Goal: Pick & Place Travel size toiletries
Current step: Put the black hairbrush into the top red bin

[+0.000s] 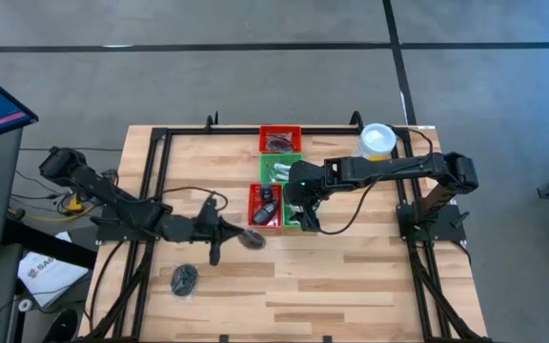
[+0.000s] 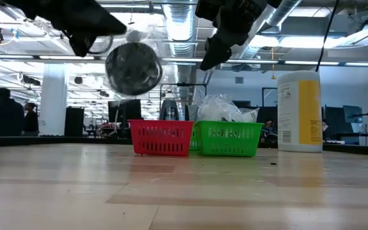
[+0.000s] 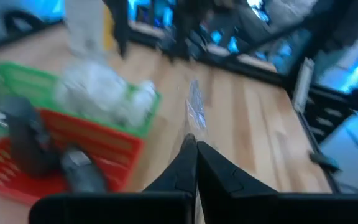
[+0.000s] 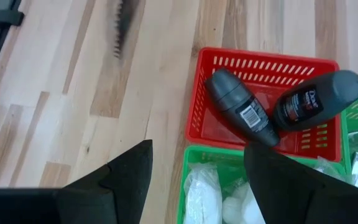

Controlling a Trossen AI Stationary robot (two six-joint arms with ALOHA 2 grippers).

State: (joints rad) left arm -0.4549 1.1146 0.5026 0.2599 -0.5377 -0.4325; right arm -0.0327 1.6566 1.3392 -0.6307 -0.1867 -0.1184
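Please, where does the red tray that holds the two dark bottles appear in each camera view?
High view: red tray at the table's middle, below another red tray.
Low view: centre, standing on the table.
Left wrist view: lower left.
Right wrist view: upper right, bottles lying inside.
Shared landmark: the green tray of white packets touching its side.

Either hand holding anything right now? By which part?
Left hand is shut on the clear wrapper edge of a dark disc packet, lifted off the table. Right hand is open and empty above the green tray.
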